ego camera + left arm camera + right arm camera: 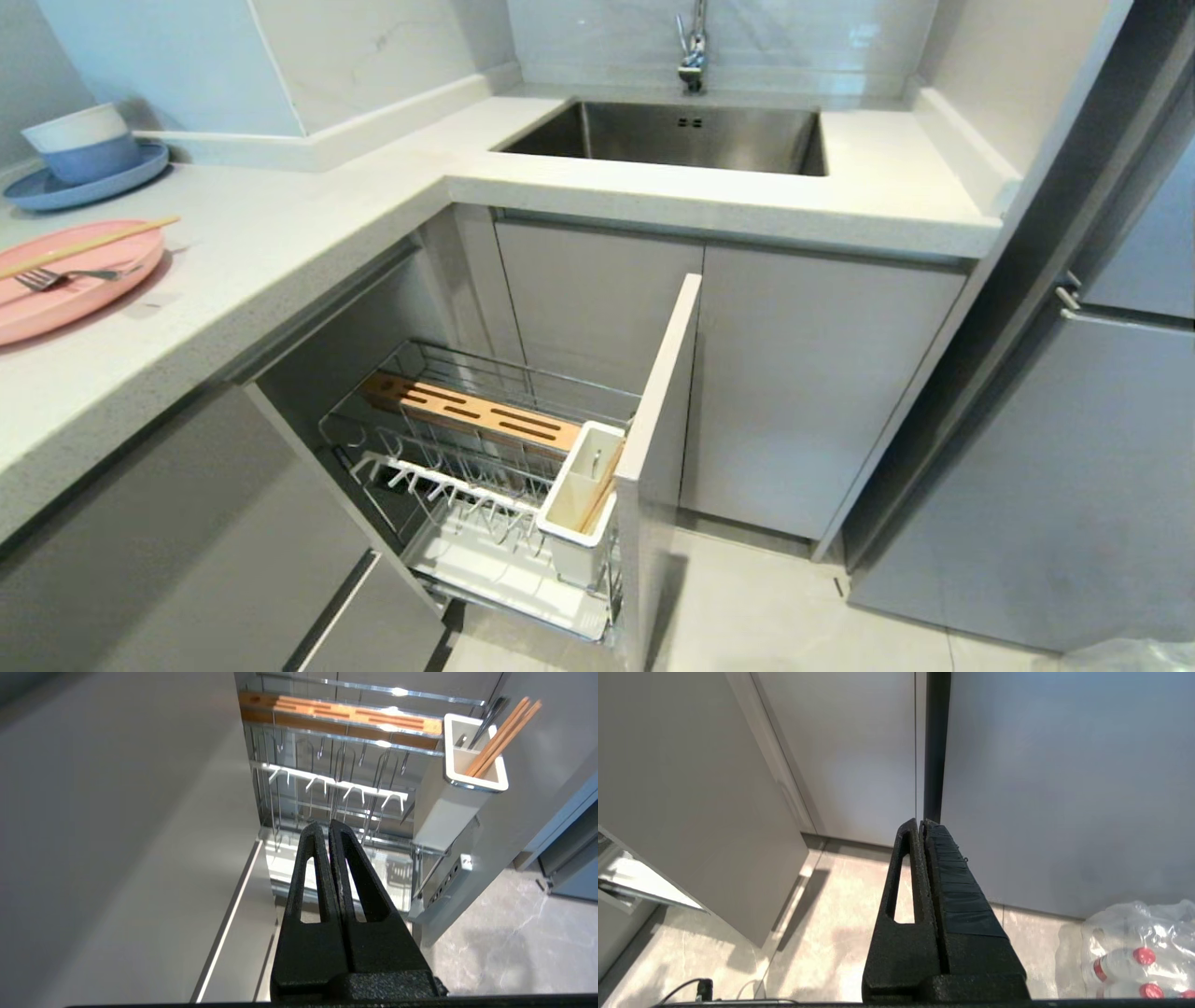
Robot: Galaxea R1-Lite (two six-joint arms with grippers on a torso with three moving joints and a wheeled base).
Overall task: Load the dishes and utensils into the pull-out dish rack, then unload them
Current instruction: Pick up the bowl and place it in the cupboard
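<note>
jaws closed, ribbed black; chrome wire rack [485,439]

the flat matte pink round plate [65,289] runs off the head view's left edge. the light wooden chopsticks [599,495] in the white plastic utensil caddy [571,509] hide their lower ends inside it. neither arm shows in the head view.
</note>
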